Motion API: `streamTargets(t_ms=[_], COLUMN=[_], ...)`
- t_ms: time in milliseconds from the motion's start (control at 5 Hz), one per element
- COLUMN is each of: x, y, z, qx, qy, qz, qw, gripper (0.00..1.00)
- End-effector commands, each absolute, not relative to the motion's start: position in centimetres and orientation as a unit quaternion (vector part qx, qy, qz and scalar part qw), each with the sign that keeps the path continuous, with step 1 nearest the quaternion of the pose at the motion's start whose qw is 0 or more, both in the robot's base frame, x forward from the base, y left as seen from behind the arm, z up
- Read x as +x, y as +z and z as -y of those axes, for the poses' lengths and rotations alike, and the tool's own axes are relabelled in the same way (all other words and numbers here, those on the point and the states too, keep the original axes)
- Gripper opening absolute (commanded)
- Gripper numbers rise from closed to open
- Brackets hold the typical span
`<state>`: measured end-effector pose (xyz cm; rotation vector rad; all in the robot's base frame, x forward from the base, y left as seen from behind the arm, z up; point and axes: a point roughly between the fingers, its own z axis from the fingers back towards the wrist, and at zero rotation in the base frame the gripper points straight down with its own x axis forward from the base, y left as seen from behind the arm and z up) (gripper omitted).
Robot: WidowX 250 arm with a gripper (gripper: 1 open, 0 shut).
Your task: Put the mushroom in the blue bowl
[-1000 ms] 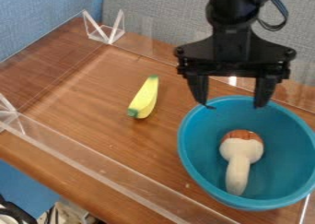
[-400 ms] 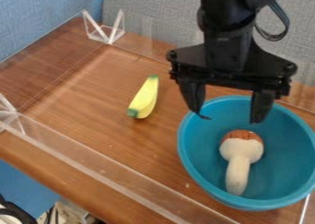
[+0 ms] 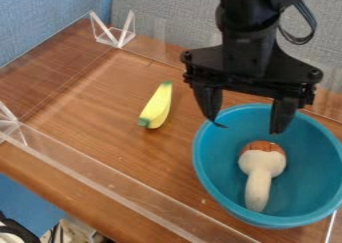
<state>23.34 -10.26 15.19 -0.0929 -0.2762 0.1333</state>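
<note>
The mushroom (image 3: 262, 172) lies on its side inside the blue bowl (image 3: 214, 162), cream stem toward the front and brown-orange cap toward the back. My gripper (image 3: 250, 115) hangs just above the bowl's back rim, over the mushroom. Its two black fingers are spread wide apart, one at the bowl's left rim and one over the middle of its back part. Nothing sits between them.
A yellow-green banana toy (image 3: 156, 106) lies on the wooden table (image 3: 80, 87) left of the bowl. Clear acrylic walls (image 3: 114, 30) run along the table's back left corner and front edge. A grey backdrop stands behind the table.
The gripper has shifted slightly left and lower over the bowl, staying open. The mushroom and banana have not moved.
</note>
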Motion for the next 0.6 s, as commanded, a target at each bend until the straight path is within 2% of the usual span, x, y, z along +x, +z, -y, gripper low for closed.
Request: streamTargets(t_ms=[0,400], x=[23.76,24.09], y=[17.41,17.48], z=[10.85,10.57], qx=[-0.037,-0.025], qy=[0.083,0.129], qz=[0.16,0.149], qw=[0.983,0.98], gripper=[1.0,1.0])
